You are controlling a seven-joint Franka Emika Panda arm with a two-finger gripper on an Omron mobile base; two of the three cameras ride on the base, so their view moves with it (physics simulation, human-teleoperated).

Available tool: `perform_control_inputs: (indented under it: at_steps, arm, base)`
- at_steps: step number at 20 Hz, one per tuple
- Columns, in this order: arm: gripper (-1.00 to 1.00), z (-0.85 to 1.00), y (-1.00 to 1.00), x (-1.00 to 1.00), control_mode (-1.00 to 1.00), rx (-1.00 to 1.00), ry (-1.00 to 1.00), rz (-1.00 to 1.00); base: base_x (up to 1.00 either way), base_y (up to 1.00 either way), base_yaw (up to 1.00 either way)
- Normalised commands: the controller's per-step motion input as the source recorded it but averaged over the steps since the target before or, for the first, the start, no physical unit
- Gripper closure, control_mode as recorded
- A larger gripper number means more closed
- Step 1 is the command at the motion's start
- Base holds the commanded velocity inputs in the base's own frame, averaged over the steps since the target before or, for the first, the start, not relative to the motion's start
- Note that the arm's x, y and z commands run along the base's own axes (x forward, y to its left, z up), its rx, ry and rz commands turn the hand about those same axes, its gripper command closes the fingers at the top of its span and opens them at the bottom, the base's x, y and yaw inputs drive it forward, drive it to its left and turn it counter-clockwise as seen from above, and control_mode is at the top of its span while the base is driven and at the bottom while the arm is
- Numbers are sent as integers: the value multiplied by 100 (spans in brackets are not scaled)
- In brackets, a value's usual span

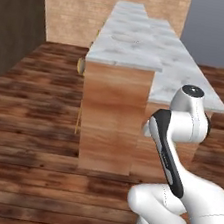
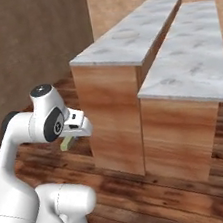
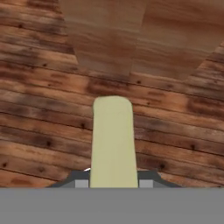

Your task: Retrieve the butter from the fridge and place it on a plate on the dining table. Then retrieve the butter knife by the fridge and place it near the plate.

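My gripper [image 3: 113, 183] is shut on the butter [image 3: 113, 140], a pale-yellow stick that juts forward between the two fingertips over the wooden floor. From the right base view the butter [image 2: 66, 143] hangs below the hand [image 2: 78, 126], low in front of the near end of the dining table [image 2: 124, 51]. The table [image 1: 124, 57] has a marble top and orange-brown wood sides. A faint round plate [image 1: 123, 37] lies on its top, farther back. The fridge and the butter knife are out of view.
A lower second marble counter [image 1: 188, 84] adjoins the table on the right. A gold-legged stool [image 1: 82, 65] stands by the table's left side. A dark wall [image 1: 16, 20] closes the left, and open plank floor [image 1: 29, 138] lies between me and the table.
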Motion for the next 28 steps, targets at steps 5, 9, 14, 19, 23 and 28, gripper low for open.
perform_control_inputs:
  at_steps: [5,9,14,19,23,28]
  arm:
    - [100,0,0,0,100,0,0,0]
    - [100,0,0,0,100,0,0,0]
    - [100,0,0,0,100,0,0,0]
    - [100,0,0,0,100,0,0,0]
    - [100,0,0,0,100,0,0,0]
    - [100,0,0,0,100,0,0,0]
  base:
    - [30,100,-37]
    - [20,100,-36]
    - [20,100,-33]
    - [41,100,-33]
    - [64,100,-34]
    - [84,100,-56]
